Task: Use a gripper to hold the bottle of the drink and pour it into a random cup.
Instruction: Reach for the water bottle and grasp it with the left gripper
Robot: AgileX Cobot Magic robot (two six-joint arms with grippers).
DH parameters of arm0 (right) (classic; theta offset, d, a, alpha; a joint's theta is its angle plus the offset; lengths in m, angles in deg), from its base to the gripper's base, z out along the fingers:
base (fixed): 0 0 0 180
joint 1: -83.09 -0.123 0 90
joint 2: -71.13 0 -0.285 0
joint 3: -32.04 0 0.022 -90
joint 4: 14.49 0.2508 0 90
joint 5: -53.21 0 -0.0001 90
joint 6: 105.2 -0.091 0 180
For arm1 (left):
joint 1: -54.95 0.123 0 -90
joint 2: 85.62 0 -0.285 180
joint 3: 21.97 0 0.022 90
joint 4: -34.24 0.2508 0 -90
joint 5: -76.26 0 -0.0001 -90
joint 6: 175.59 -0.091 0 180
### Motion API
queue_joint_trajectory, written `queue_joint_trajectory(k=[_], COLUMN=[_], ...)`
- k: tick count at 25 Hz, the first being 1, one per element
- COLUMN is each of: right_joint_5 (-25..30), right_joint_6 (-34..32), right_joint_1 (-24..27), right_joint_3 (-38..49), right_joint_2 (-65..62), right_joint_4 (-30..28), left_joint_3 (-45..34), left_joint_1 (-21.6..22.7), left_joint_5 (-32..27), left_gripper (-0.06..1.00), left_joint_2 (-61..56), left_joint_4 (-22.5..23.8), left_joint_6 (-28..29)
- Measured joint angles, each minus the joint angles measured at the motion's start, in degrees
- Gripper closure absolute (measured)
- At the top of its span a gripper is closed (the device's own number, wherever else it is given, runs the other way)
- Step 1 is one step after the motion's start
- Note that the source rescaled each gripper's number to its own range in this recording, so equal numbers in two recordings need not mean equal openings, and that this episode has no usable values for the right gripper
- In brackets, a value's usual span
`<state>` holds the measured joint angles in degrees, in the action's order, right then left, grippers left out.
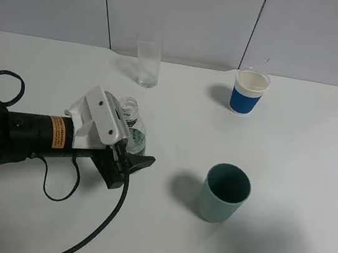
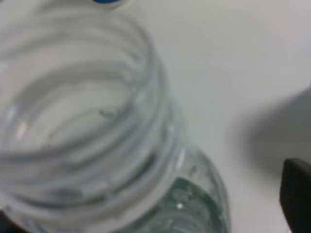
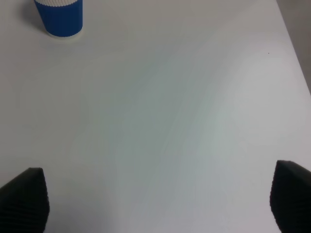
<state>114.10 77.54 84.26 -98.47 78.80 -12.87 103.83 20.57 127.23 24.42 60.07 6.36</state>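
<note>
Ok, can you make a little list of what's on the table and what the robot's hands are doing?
left hand: around the bottle, grip unclear
bottle: no cap, upright
right hand: open, holding nothing
tall glass: upright, behind the bottle
blue cup: back right
teal cup: front right

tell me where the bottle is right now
In the exterior high view the bottle sits left of centre on the table, between the jaws of the left gripper, with the tall clear glass farther back.
</note>
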Motion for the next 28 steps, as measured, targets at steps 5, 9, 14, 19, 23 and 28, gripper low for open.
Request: queue_joint_trajectory(k=[5,9,14,19,23,28], right_joint_5=[0.0,0.0,0.0,0.0,0.0,0.0], right_joint_6=[0.0,0.0,0.0,0.0,0.0,0.0], right_joint_1=[0.0,0.0,0.0,0.0,0.0,0.0], right_joint_3=[0.0,0.0,0.0,0.0,0.0,0.0], right_joint_2=[0.0,0.0,0.0,0.0,0.0,0.0], right_joint_4=[0.0,0.0,0.0,0.0,0.0,0.0], left_joint_3=[0.17,0.28,0.28,0.28,0.32,0.32], left_joint_1=[0.26,1.15,1.15,1.15,1.15,1.15], left_joint_5=[0.54,2.56,2.88,2.24,2.07,3.12], left_gripper=[0.07,0.07,0.07,0.07,0.07,0.07], left_joint_2=[1.42,1.48,1.48,1.91,4.09,5.51], left_joint_4=[-0.43,-0.59,-0.64,-0.15,1.11,1.29], left_joint_6=[-1.54,-1.95,-2.47,-5.85,-8.44,-8.59])
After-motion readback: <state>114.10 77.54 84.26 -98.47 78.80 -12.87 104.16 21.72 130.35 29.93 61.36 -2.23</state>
